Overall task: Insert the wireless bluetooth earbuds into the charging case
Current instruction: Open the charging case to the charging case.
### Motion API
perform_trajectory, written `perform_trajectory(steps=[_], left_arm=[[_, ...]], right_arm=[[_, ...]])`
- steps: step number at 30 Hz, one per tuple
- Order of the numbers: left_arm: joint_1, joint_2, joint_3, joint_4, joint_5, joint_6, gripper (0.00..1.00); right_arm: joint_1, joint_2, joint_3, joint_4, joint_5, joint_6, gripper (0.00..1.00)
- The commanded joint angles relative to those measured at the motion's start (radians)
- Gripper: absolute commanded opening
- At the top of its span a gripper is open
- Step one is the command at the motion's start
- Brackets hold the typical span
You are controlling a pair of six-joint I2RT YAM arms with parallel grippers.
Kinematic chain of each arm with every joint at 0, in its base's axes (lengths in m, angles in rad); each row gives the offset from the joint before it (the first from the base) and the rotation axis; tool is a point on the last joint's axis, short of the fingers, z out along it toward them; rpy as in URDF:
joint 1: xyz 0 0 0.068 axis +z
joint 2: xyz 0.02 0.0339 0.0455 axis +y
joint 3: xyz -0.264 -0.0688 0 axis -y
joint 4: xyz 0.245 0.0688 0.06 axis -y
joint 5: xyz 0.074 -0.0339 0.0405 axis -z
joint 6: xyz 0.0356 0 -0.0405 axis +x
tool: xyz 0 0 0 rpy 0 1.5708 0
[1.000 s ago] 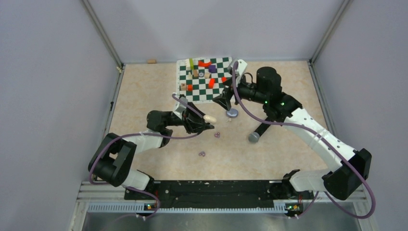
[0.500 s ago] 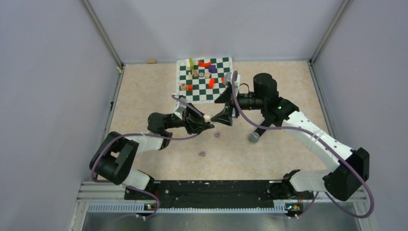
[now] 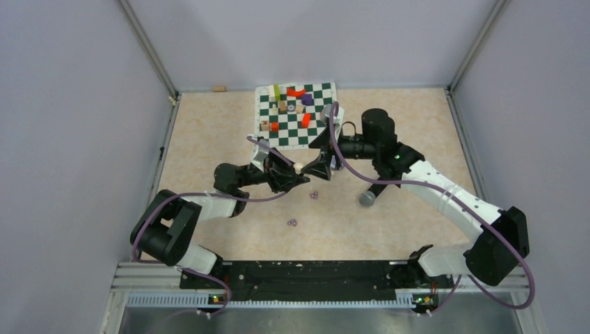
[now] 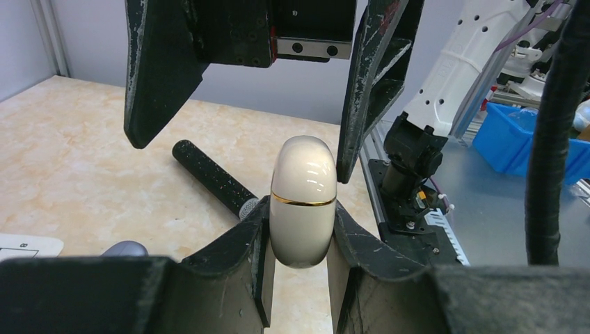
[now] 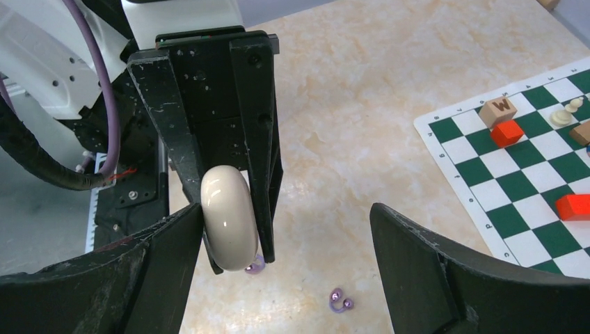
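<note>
One charging case (image 4: pixel 303 174) tight in left gripper (image 4: pixel 300 212), long axis toward 3 o'clock, tip inside wide-open, empty right gripper (image 5: pixel 285 209).

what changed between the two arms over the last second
The right gripper swung to the charging case; its open jaws now straddle the case's top end. It has not closed on anything. The left gripper stayed shut on the case. The earbuds and the microphone lie on the table where they were.
</note>
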Motion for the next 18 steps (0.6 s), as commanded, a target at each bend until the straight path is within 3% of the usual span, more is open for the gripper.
perform_trajectory(steps=[1, 18], left_arm=[[-0.001, -0.020, -0.003, 0.107, -0.005, -0.008, 0.00], [-0.013, -0.018, 0.000, 0.106, 0.027, 0.000, 0.00]], right_arm=[[0.012, 0.000, -0.003, 0.059, 0.082, -0.019, 0.88], [-0.032, -0.025, 0.074, 0.010, 0.160, -0.055, 0.89]])
